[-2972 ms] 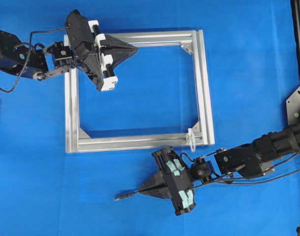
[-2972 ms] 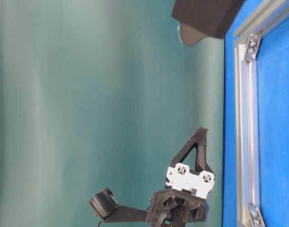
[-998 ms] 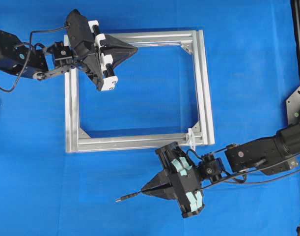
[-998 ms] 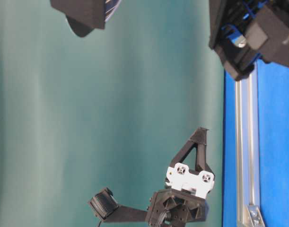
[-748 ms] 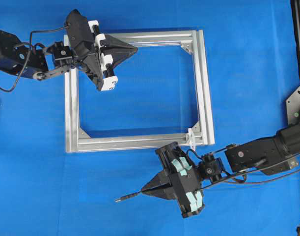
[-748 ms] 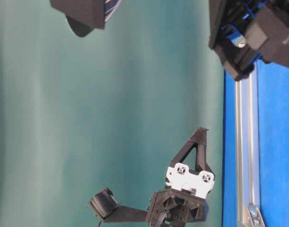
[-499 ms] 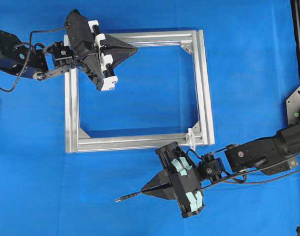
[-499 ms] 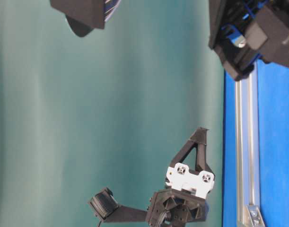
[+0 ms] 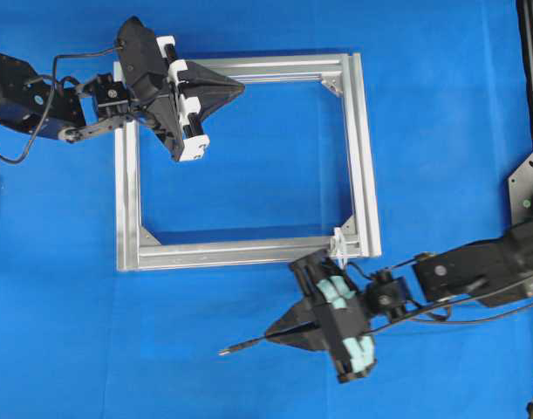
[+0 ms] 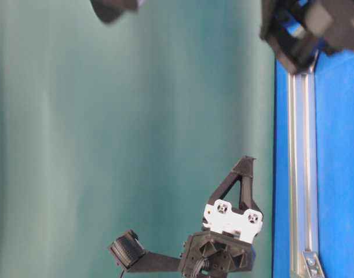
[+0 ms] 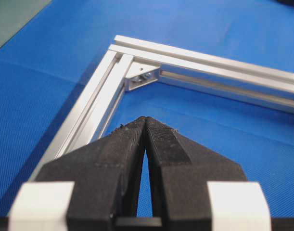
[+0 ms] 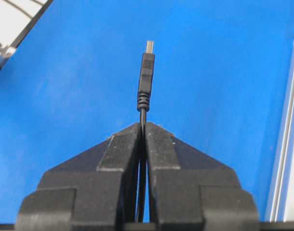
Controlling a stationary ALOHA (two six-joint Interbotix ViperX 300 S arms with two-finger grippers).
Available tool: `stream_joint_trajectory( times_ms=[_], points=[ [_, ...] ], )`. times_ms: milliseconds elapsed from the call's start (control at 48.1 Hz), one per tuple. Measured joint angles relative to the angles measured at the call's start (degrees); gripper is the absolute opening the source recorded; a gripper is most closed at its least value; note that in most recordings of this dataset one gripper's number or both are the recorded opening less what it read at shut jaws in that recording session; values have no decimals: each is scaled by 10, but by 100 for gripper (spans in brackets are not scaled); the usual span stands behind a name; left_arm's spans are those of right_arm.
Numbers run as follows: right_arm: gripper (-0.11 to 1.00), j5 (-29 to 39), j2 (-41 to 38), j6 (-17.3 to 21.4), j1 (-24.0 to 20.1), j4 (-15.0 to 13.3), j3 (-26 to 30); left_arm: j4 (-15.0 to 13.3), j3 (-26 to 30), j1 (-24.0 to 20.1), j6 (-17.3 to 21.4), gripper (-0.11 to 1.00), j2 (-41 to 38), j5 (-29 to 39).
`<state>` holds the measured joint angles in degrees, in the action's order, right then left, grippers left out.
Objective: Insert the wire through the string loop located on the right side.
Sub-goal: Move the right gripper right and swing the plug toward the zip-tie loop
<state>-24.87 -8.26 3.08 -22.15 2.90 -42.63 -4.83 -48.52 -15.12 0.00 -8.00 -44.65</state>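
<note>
Wire pinched in right pincer, plug pointing left, nearly level

— What sort of place was it?
— A robotics lab bench. A blue cloth covered the table, a plain teal backdrop stood behind, and a bare aluminium frame lay as a test fixture between two black robot arms.

Black wire, silver frame, blue cloth
</note>
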Motion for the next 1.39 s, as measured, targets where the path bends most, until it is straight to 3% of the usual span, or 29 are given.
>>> stream_joint_trajectory(
  times_ms=[499, 769, 1018, 1392],
  points=[
    [-3, 4, 189, 1, -19, 11, -205, 0, 0, 0, 0, 0, 1, -1],
    [-3, 50, 301, 1, -19, 11, -293, 0, 0, 0, 0, 0, 1, 0],
    [-3, 85, 381, 1, -19, 11, -339, 0, 0, 1, -1, 0, 1, 0],
    [-3, 79, 383, 1, -19, 11, -345, 0, 0, 4, -3, 0, 0, 0]
  ],
)
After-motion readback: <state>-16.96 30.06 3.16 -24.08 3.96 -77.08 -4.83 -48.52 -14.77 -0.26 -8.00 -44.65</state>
